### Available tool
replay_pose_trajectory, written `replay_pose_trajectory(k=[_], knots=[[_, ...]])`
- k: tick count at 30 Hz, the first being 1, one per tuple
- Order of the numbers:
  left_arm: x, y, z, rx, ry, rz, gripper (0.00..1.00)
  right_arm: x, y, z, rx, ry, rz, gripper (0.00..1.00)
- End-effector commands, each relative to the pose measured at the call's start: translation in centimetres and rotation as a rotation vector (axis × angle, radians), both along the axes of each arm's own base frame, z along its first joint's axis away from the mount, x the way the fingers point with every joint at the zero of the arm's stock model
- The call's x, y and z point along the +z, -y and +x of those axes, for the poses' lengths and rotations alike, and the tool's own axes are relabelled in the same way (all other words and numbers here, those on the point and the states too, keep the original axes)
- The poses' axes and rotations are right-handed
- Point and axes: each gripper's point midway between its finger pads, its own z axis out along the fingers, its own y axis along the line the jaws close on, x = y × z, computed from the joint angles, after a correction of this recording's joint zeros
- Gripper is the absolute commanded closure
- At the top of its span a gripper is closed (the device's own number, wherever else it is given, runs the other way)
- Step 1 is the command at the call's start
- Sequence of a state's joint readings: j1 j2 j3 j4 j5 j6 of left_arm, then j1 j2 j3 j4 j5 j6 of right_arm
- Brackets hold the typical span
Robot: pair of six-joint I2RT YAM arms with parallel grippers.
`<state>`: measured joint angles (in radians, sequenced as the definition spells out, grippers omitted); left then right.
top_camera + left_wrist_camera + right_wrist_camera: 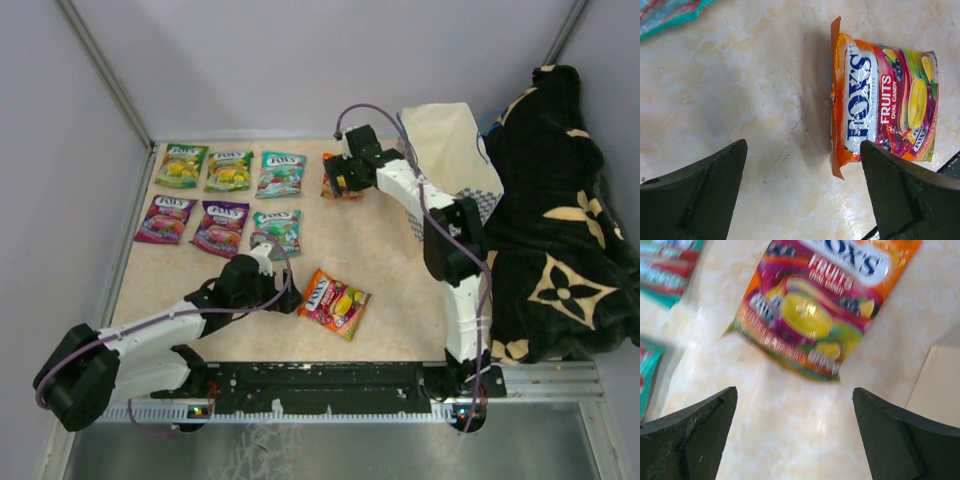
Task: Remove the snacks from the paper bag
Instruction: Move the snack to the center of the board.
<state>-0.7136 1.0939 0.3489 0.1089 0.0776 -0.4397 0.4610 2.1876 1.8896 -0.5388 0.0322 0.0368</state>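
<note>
Left jaws spread wide, empty | right jaws spread wide, empty | orange glossy flat candy packet (885, 105) lies on beige tabletop (765, 75) before left jaws, outside cream paper bag (450, 140) | likely light, limp, slippery; pinch sealed edge.

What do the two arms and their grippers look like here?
Both the left arm and right arm have white links and black joints, with a thin purple cable running along each. The left gripper and right gripper each end in two dark wedge-shaped fingers.
</note>
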Motion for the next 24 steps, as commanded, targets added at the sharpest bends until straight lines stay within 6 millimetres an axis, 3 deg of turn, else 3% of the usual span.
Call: replay_pose_trajectory(k=[1,6,7,11,14,16,21,24], knots=[[3.4,-0.1,2.0,0.065,0.070,0.009,0.00,9.1,-0.9,-5.4,0.136,0.101,0.166,0.01],[8.5,-2.1,4.6,0.232,0.141,0.055,0.00,7.1,-1.2,-13.0,0.209,0.072,0.077,0.01],[9.7,-2.4,5.0,0.252,0.162,0.065,0.00,7.7,-1.4,-14.7,0.248,0.088,0.071,0.01],[14.1,-2.0,4.9,0.170,0.245,0.059,0.00,6.5,-2.8,-20.3,0.384,0.005,0.126,0.01],[16.9,-1.3,4.2,0.078,0.321,0.020,0.00,5.3,-2.7,-23.3,0.440,-0.069,0.180,0.01],[17.5,-1.2,4.1,0.033,0.378,0.029,0.00,4.7,-2.6,-25.0,0.487,-0.095,0.202,0.01],[16.9,-3.1,5.8,0.030,0.485,0.163,0.00,4.2,-2.9,-28.1,0.673,-0.017,0.139,0.01],[17.2,-3.5,6.1,0.012,0.481,0.098,0.00,3.8,-3.4,-30.0,0.798,0.041,0.104,0.01]])
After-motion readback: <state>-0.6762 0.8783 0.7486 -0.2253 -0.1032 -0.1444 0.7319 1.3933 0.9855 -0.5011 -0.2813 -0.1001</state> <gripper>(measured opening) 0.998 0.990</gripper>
